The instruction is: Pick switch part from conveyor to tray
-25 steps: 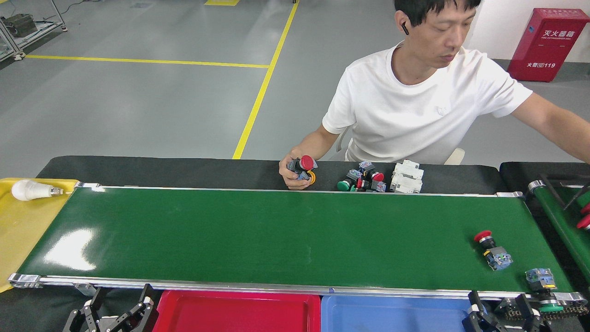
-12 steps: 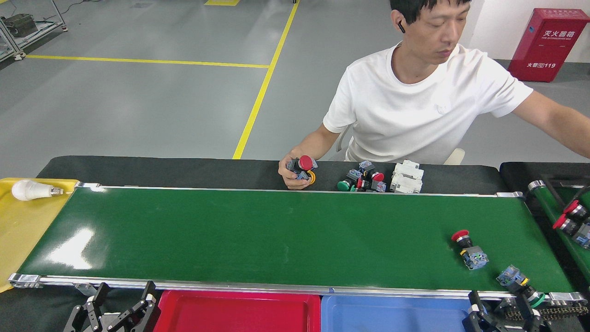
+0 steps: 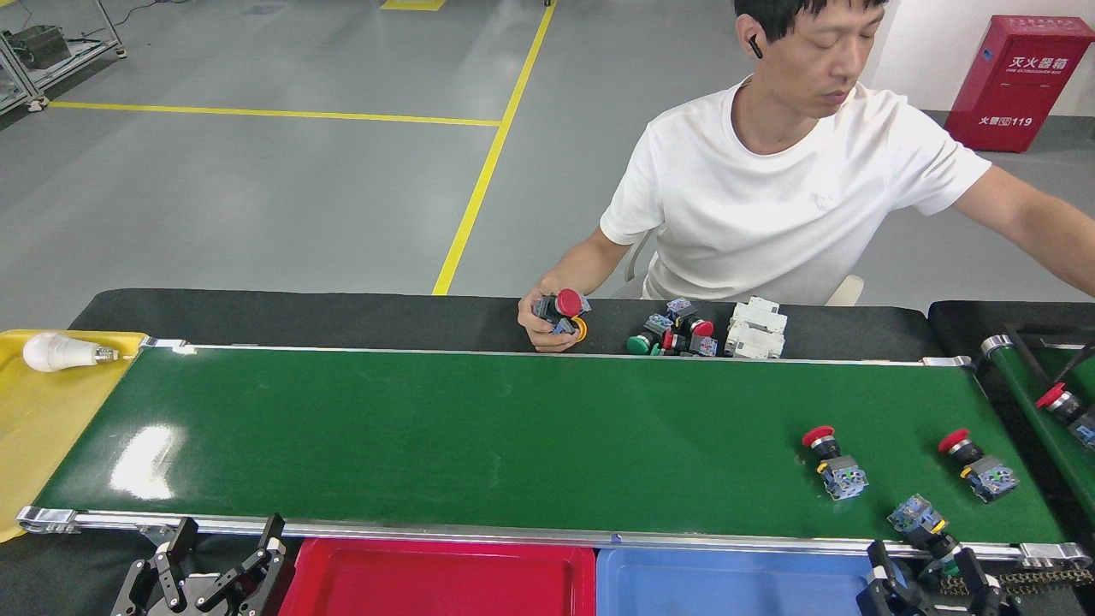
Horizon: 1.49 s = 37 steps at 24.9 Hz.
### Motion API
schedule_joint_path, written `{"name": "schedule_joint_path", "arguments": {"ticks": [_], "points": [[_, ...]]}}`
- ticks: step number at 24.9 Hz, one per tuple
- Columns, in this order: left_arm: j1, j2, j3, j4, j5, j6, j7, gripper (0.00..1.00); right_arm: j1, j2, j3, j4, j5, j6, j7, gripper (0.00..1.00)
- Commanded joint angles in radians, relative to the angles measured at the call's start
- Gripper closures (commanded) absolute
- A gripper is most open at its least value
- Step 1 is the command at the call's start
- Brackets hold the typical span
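3 switch parts (image 3: 835,462) on conveyor (image 3: 479,436) at 4 o'clock. Small, rigid, light plastic; likely rolls on round cap, so grab boxy body. Left hand (image 3: 224,571) fingers apart, empty. Right hand (image 3: 928,586) can't tell. Blue tray (image 3: 727,582) just below.
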Motion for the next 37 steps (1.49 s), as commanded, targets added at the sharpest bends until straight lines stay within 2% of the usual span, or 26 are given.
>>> {"name": "schedule_joint_path", "arguments": {"ticks": [1,10,15,17,20,22,23,26,29,33,36,37], "points": [[-0.006,0.003,0.000,-0.006,-0.002,0.002,0.012,0.00,-0.002,-0.032,-0.003,-0.012,-0.003,-0.010,0.012,0.00],[-0.007,0.007,-0.006,-0.004,-0.002,-0.005,0.012,0.00,-0.030,-0.040,0.001,-0.009,0.000,-0.023,0.047,0.01],[-0.015,0.006,-0.008,-0.003,-0.004,-0.005,0.012,0.00,-0.117,-0.035,0.094,0.037,0.078,-0.017,0.108,0.02],[-0.015,0.006,-0.008,-0.001,-0.004,-0.005,0.012,0.00,-0.134,-0.037,0.155,0.072,0.105,-0.016,0.122,0.12],[-0.015,0.007,-0.008,0.005,-0.005,-0.005,0.012,0.00,-0.140,-0.036,0.166,0.078,0.100,-0.020,0.133,0.44],[-0.013,0.007,-0.008,0.005,-0.004,-0.005,0.012,0.00,-0.142,-0.037,0.168,0.078,0.098,-0.030,0.150,0.72],[-0.013,0.007,-0.008,0.006,-0.005,-0.004,0.012,0.00,-0.142,-0.038,0.169,0.078,0.097,-0.033,0.162,0.78],[-0.013,0.009,-0.008,0.014,-0.005,-0.001,0.007,0.00,-0.156,-0.032,0.169,0.077,0.014,-0.089,0.196,0.85],[-0.016,0.007,-0.008,0.025,-0.005,0.004,0.001,0.00,-0.157,-0.030,0.169,0.045,-0.055,-0.131,0.232,0.86],[-0.015,0.006,-0.006,0.026,-0.005,0.002,0.001,0.00,-0.153,-0.017,0.185,-0.011,-0.072,-0.323,0.243,0.85],[-0.015,0.012,-0.006,0.028,-0.004,-0.001,0.002,0.00,-0.150,0.063,0.269,-0.011,-0.072,-0.517,0.263,0.85],[-0.015,0.012,-0.006,0.028,-0.004,-0.002,0.002,0.00,-0.150,0.072,0.298,-0.011,-0.072,-0.517,0.263,0.85]]}}
